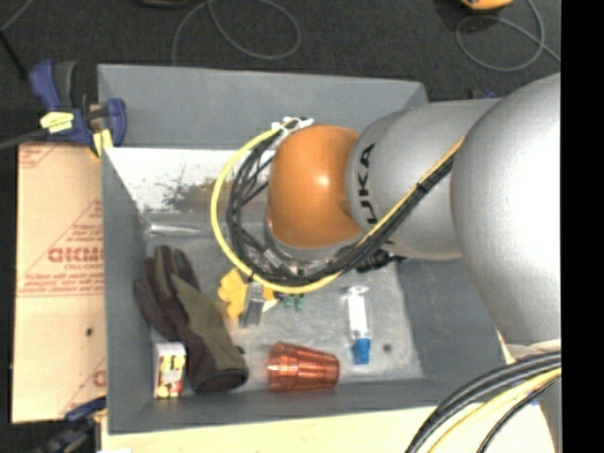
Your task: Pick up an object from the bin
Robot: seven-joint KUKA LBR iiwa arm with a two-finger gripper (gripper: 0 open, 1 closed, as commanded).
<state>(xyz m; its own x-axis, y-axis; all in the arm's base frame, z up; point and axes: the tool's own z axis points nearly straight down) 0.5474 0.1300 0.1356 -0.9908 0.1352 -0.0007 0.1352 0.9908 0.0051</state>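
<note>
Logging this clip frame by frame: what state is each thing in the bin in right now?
Copper-coloured ribbed metal cup: lying on its side.
Dark brown-and-olive fabric glove: limp, lying flat.
Small white, red and yellow box: lying flat beside the glove.
White plastic tube with blue cap: capped, lying flat.
Small yellow lump: partly hidden under the hand.

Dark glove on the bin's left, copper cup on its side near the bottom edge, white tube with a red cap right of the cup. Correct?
Not quite: the white tube has a blue cap, not a red one. The camera view shows it right of the copper cup, which lies on its side; the dark glove is on the left, as stated.
</note>
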